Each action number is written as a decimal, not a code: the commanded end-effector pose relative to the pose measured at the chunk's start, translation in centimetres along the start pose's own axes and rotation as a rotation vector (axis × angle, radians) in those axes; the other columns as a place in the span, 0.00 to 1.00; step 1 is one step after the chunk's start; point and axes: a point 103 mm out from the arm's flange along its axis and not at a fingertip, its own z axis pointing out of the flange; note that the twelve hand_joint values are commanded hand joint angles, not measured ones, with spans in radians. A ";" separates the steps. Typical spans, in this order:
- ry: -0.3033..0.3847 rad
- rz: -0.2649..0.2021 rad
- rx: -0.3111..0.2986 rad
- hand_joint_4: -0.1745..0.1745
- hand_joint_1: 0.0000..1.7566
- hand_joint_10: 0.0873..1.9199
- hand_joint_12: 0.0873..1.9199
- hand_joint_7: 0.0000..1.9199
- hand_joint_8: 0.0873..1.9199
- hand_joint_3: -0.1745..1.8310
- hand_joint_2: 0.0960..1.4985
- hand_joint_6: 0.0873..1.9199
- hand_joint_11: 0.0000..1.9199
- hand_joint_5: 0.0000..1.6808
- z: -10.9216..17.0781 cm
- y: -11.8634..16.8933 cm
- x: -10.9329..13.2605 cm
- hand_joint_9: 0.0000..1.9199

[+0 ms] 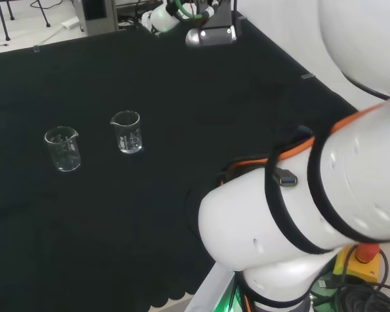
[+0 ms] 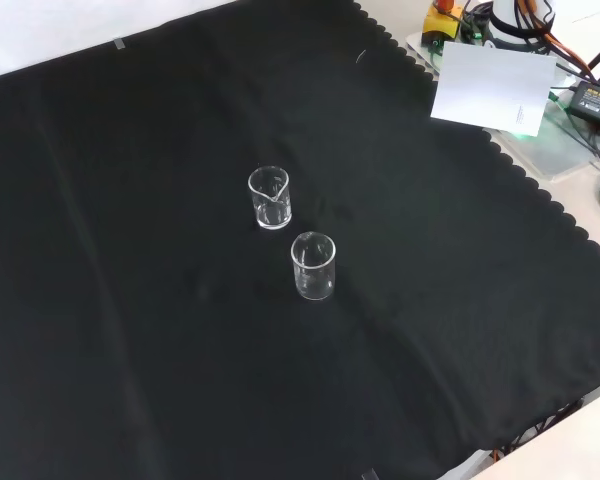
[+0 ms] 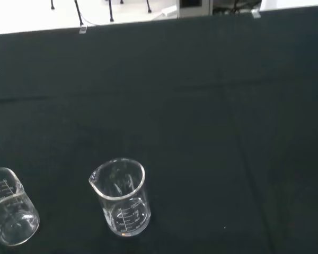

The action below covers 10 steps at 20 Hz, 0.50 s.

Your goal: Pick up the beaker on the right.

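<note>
Since nothing was held: the step was judged the approach.
Right beaker (image 1: 127,132): stood upright in the head view, beside the other beaker (image 1: 63,149), apart.
Robot hand: state could not be told.
Next move: likely reaching leftward over the surface (image 1: 182,91).

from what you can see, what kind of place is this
Probably a robotics lab set up for glassware handling: two clear beakers stand on a black cloth, beside the white arm, with cables at the bench edge.
</note>
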 end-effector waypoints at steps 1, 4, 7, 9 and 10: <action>0.071 -0.048 0.025 0.46 0.38 0.34 0.57 0.08 0.29 0.39 0.48 0.00 0.00 0.14 5.4 8.2 -0.5 0.13; 0.078 -0.070 0.043 0.47 0.38 0.34 0.56 0.08 0.29 0.39 0.47 0.00 0.00 0.14 7.2 9.7 -0.2 0.13; 0.097 -0.079 0.073 0.47 0.38 0.34 0.56 0.08 0.29 0.39 0.45 0.00 0.00 0.13 9.2 11.1 0.0 0.13; 0.105 -0.086 0.095 0.46 0.37 0.34 0.55 0.08 0.28 0.39 0.45 0.00 0.00 0.13 10.4 11.9 0.0 0.12; 0.109 -0.092 0.103 0.45 0.37 0.34 0.55 0.08 0.28 0.39 0.44 0.00 0.00 0.12 10.9 12.2 -0.1 0.12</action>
